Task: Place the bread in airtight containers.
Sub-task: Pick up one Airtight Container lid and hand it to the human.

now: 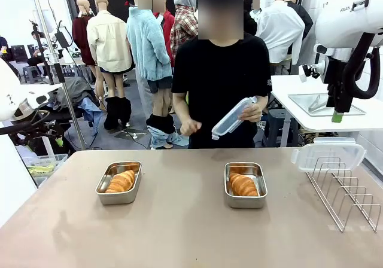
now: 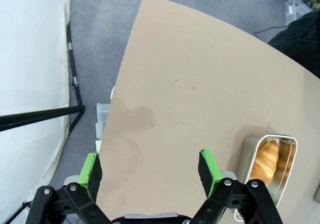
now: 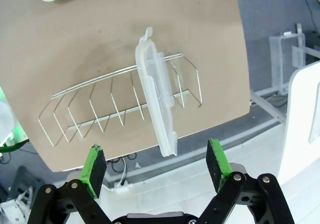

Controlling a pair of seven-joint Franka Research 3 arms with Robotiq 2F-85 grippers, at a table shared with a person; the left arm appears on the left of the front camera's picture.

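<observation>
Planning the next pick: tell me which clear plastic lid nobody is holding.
The translucent clear plastic snap lid standing in the silver wire rack; the other identical lid is gripped in the person's hand.

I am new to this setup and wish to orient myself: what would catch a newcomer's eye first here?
One croissant lies in the open left tin, a second croissant in the right tin, both on the table. At the far side a person holds a clear lid; a second lid stands in the wire rack at the table's right.
</observation>
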